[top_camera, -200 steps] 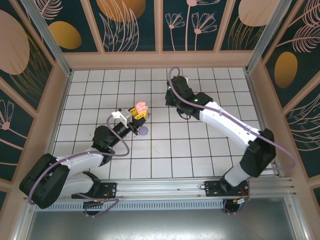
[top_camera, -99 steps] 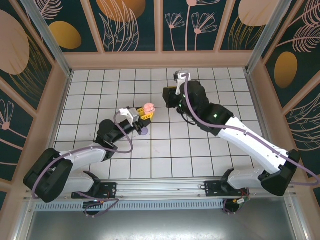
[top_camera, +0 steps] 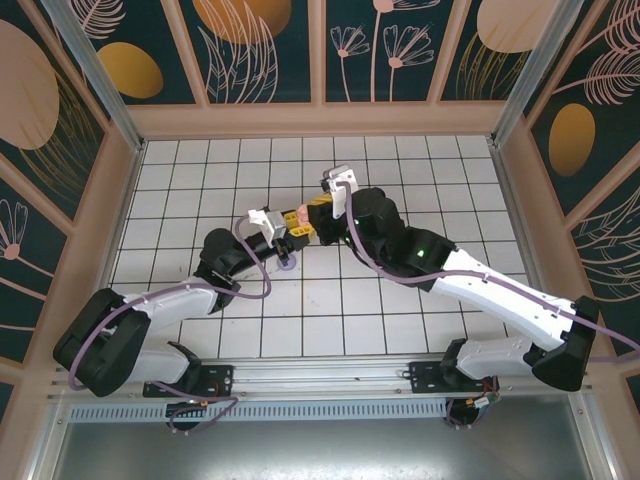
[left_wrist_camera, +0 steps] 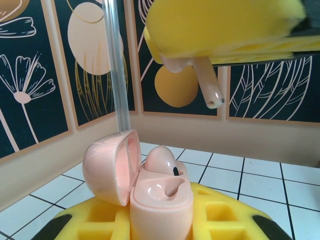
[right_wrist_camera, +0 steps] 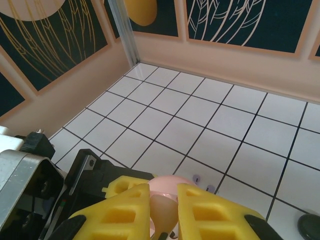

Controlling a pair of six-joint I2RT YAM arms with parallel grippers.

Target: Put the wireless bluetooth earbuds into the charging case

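My left gripper [left_wrist_camera: 160, 220] is shut on a pale pink charging case [left_wrist_camera: 162, 205], held upright between its yellow pads. The lid [left_wrist_camera: 107, 167] stands open to the left. One pale pink earbud [left_wrist_camera: 160, 160] sits in the far socket, and the near socket is empty. Above the case, my right gripper [right_wrist_camera: 164, 210] is shut on a second pale pink earbud [left_wrist_camera: 207, 82], stem pointing down, a short way above the case and apart from it. From above, the two grippers [top_camera: 295, 225] [top_camera: 318, 212] meet at mid-table.
Two tiny lilac bits [right_wrist_camera: 196, 178] lie on the white tiles just beyond the case. A lilac disc [top_camera: 288, 263] lies on the floor below the left gripper. A dark object [right_wrist_camera: 308, 226] sits at the lower right. Wooden walls ring the tiled floor.
My right gripper swung left and up from the back of the table to just over the case. My left gripper carried the open case a little to the right.
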